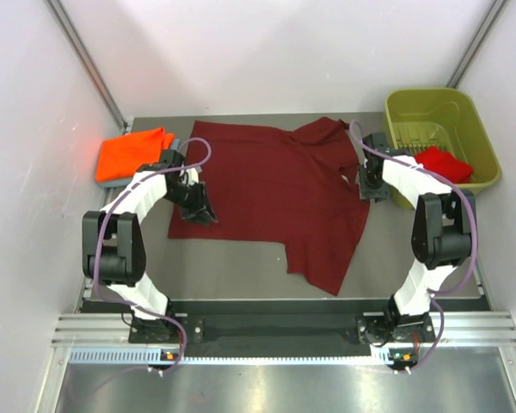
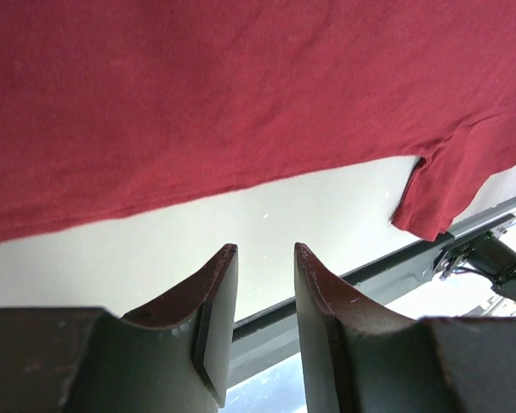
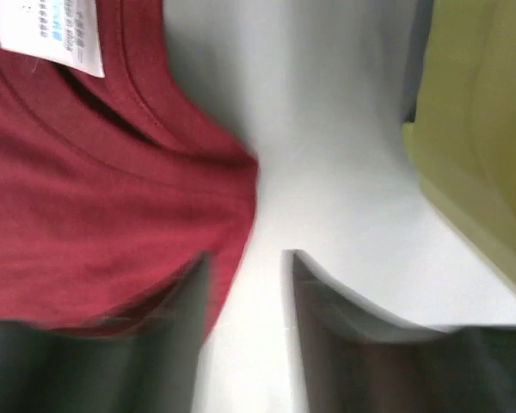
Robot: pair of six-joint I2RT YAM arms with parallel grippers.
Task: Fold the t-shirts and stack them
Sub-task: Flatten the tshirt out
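Maroon t-shirt (image 1: 267,194) lies spread but skewed on the tabletop (image 1: 232,267), one corner trailing toward the near edge. A clean fold probably calls for squaring it first: pinch the cloth at hem and shoulder, lift low, and move both sides together. The left gripper (image 2: 265,249) hovers over the shirt by its near side edge, jaws partly apart, nothing between them. The right gripper (image 3: 245,258) sits at the shirt's edge near the collar, jaws parted, gripping nothing as far as the blurred view shows. An orange t-shirt (image 1: 133,153) lies folded far left; a red t-shirt (image 1: 443,162) sits in the olive-green bin (image 1: 413,103).
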